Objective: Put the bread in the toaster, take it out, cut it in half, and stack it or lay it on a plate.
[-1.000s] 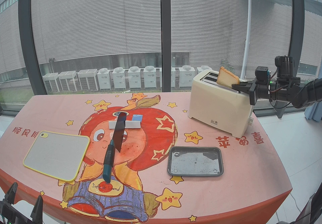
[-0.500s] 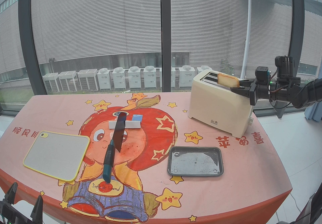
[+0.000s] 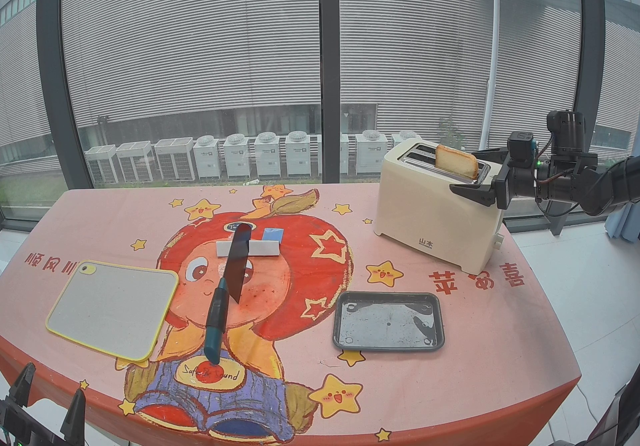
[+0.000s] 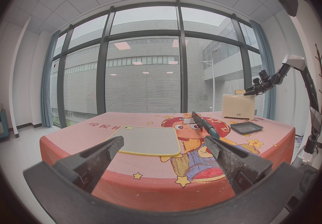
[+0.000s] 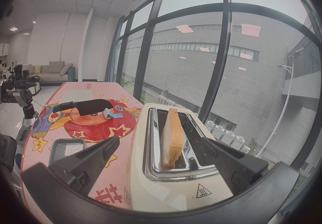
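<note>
Golden-crusted white bread slice stands on edge in cream toaster slot, long axis along slot, pointing away from right gripper. Its fingers spread wide, empty, seemingly clear of bread. Left gripper likewise wide apart, empty.

A pink table printed with a cartoon apple figure and yellow stars spans the lower frame, a white block touching a blue tab left of centre, with air-conditioning units outside the window behind.
</note>
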